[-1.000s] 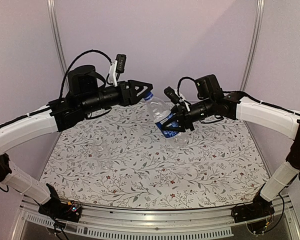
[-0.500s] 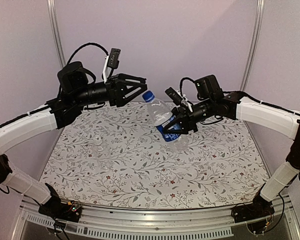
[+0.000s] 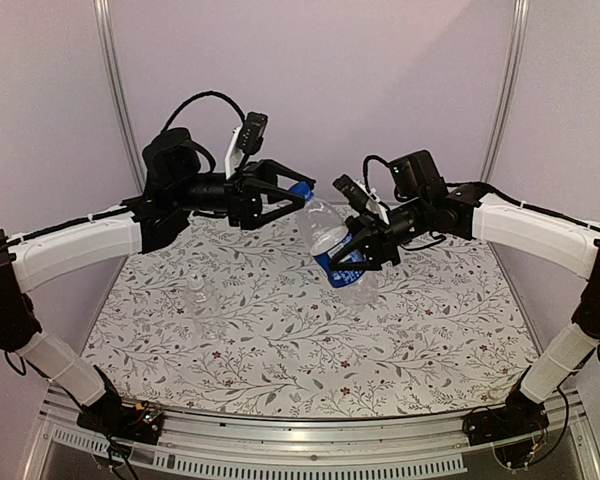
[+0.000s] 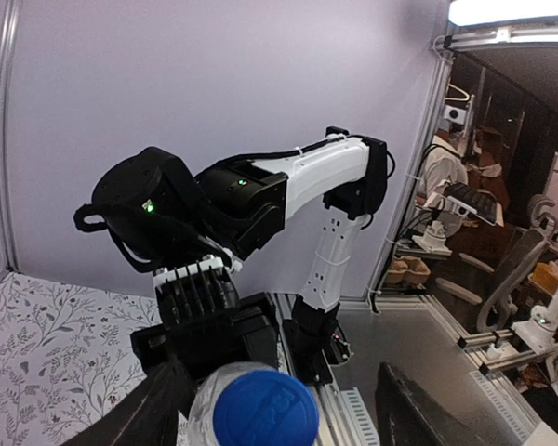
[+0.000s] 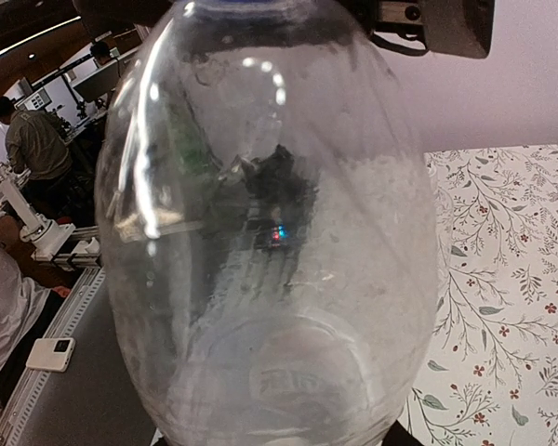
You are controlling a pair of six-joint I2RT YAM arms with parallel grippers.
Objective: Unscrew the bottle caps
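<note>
My right gripper (image 3: 358,252) is shut on the taller bottle (image 3: 322,222) at its blue-and-white label (image 3: 337,265) and holds it tilted above the table, neck toward the left. This bottle (image 5: 270,232) fills the right wrist view and hides the fingers. Its bright blue cap (image 3: 300,190) sits between the spread fingers of my left gripper (image 3: 294,194). In the left wrist view the blue cap (image 4: 265,409) lies close to the left finger (image 4: 149,409), with a wide gap to the right one, so the left gripper (image 4: 279,420) is open. The shorter clear bottle (image 3: 198,296) stands upright on the table at left, its pale cap (image 3: 196,279) faint.
A floral cloth (image 3: 310,350) covers the table. Two metal posts (image 3: 115,90) stand at the back corners before purple walls. The aluminium rail (image 3: 310,445) with both arm bases runs along the near edge.
The left gripper left the blue cap, drew back left and spread wide, and has now come back with its fingers around the cap. The right gripper and bottle barely moved.
</note>
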